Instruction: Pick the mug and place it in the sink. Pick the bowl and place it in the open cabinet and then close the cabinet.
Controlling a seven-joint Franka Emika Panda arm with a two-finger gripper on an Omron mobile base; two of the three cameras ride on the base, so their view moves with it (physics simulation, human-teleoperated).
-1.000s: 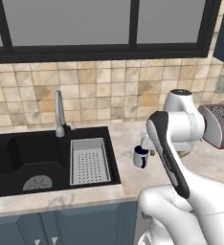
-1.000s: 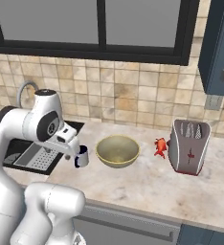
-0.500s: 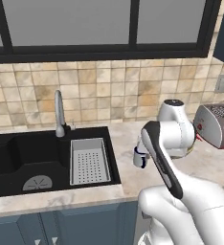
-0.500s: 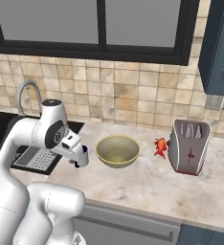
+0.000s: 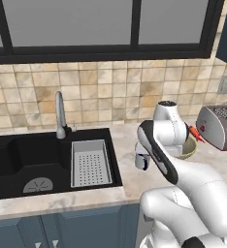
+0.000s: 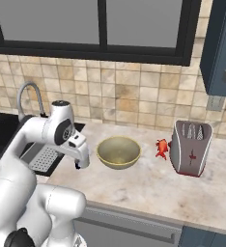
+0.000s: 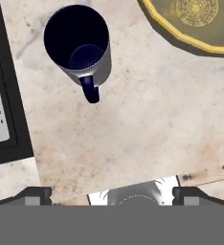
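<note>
I'm on the first step, going for the mug (image 7: 78, 43). It stands upright and empty on the table (image 7: 133, 139) at my eleven o'clock, handle toward me, untouched. My fingers (image 7: 35, 194) are spread wide, holding nothing. Next I should centre over its rim and descend. The bowl (image 7: 195, 21) at one o'clock is empty, the sink (image 5: 18, 160) too.
</note>
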